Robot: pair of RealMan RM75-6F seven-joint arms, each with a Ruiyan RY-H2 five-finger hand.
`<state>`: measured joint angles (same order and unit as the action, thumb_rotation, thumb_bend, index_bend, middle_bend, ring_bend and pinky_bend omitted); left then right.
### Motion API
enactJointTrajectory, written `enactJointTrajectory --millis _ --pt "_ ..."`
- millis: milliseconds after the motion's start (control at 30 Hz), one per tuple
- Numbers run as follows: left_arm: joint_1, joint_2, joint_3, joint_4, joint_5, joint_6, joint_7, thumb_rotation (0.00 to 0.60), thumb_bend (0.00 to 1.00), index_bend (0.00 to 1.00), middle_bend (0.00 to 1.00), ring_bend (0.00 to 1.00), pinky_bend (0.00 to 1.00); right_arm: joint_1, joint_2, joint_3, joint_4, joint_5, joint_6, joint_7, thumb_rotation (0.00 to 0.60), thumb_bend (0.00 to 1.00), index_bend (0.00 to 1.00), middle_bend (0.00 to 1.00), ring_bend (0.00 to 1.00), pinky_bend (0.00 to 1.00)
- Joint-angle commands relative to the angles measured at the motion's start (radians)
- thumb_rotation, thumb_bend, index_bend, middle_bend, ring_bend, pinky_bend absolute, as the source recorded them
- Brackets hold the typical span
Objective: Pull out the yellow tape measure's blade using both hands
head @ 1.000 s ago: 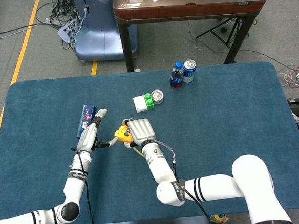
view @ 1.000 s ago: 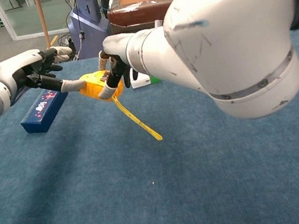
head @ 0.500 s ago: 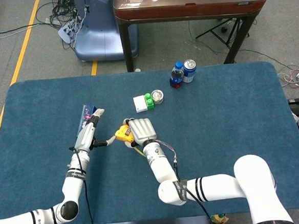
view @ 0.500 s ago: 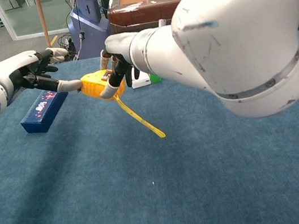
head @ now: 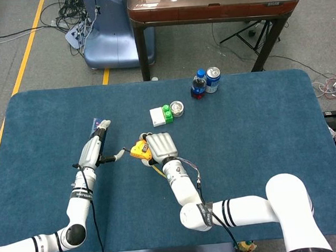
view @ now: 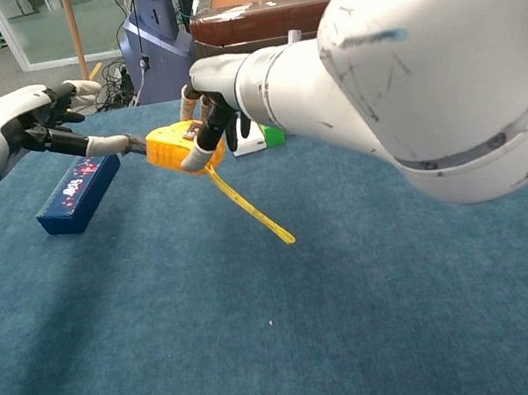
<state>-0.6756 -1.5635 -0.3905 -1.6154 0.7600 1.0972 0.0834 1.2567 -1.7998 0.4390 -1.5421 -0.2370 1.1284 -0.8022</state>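
Leftward since a second ago, the left hand (head: 92,151) drew off the tape measure (head: 138,150), which the right hand (head: 158,146) clamps. Chest view: left fingers (view: 105,145) spread, one fingertip at the blade's end; strap (view: 251,213) hangs below the right hand.

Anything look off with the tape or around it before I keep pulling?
The yellow tape measure is held by the right hand, and its blade runs to the left hand, whose fingertip is at the blade's end; only the strap dangles loose toward the table. Nothing looks odd.
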Motion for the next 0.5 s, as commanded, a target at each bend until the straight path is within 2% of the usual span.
enactJointTrajectory --millis 33,233,500 --pt "0.001 0.003 -0.002 0.004 -0.003 -0.001 -0.001 0.6 0.22 0.01 0.0 0.0 0.0 0.0 0.001 0.0 -0.001 0.001 0.0 0.0 0.6 0.81 0.57 0.59 0.49 0.31" --pt "0.004 0.01 -0.002 0.018 -0.009 -0.007 -0.003 0.6 0.22 0.08 0.0 0.0 0.0 -0.002 0.005 0.001 -0.002 0.003 -0.001 0.002 0.6 0.81 0.58 0.6 0.5 0.31" --pt "0.006 0.018 -0.001 0.028 -0.01 -0.018 -0.006 0.6 0.28 0.25 0.0 0.0 0.0 -0.003 0.007 0.001 0.002 0.007 -0.003 0.003 0.6 0.81 0.58 0.6 0.5 0.31"
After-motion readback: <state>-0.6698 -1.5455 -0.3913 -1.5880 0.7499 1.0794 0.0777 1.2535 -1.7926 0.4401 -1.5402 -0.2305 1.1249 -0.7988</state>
